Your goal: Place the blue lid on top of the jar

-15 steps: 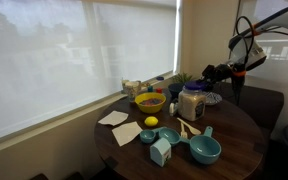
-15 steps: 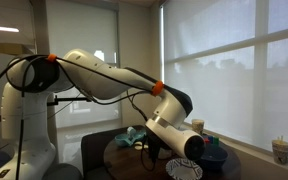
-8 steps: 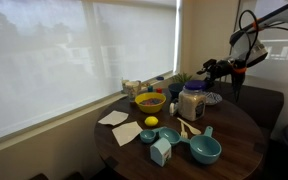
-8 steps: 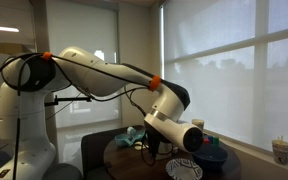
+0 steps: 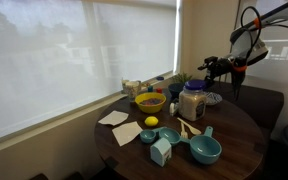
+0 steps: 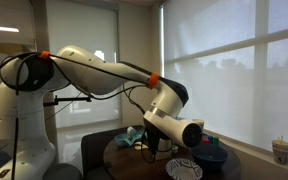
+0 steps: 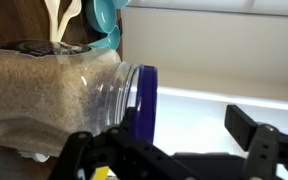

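Black pincer standing wide open, gripping nothing. Flat round dark blue lid sitting on clear glass cylindrical jar. Risk: finger snagging rim, dragging lid off.

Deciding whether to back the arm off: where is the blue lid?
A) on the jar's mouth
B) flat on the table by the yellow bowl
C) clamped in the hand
A: the wrist view shows the blue lid across the mouth of the jar, with the hand open.
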Robot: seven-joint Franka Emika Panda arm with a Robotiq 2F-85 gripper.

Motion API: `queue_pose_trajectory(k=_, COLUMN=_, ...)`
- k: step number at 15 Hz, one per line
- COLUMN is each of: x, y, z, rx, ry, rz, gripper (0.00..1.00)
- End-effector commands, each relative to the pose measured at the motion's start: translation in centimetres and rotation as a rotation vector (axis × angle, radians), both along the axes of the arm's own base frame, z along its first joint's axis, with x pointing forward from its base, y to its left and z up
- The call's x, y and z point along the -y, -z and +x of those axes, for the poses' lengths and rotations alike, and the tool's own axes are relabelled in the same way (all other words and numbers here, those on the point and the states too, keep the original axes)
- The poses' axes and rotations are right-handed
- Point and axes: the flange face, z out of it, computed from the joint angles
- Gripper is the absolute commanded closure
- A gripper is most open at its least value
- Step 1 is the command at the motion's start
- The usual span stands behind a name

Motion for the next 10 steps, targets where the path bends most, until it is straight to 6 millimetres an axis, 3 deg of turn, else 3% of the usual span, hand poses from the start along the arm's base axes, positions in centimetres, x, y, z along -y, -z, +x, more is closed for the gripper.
queue_pose_trajectory(k=1, x=0.0, y=0.2, z=0.0, rx=-0.005, ry=-0.008, rz=-0.029, gripper=0.07)
queue_pose_trajectory(k=6, x=-0.4, y=-0.4, z=0.0, rx=0.003, ry=-0.018, rz=-0.03, gripper=0.0)
queue_pose_trajectory(k=10, x=-0.5, y=-0.8, z=-0.2, rx=0.005, ry=-0.022, rz=-0.034, gripper=0.0)
